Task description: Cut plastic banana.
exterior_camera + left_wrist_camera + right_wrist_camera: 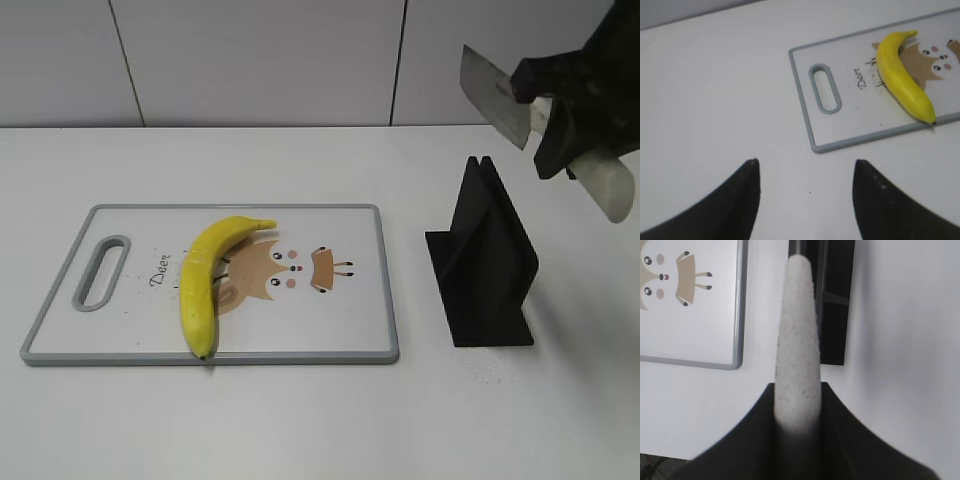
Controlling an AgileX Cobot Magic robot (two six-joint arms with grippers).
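Observation:
The yellow plastic banana (207,281) lies on the white cutting board (340,330), curved, dark tip toward the front edge; it also shows in the left wrist view (901,75). My right gripper (552,112) is shut on the white handle (796,335) of a knife, held in the air above the black knife stand (485,262); the blade (493,95) points up and left. My left gripper (805,167) is open and empty over bare table, left of and in front of the board (850,120). It is out of the exterior view.
The board has a grey rim, a handle slot (100,272) at its left end and a cartoon deer print (290,270). The black stand (832,300) sits right of the board. A white wall runs behind the white table.

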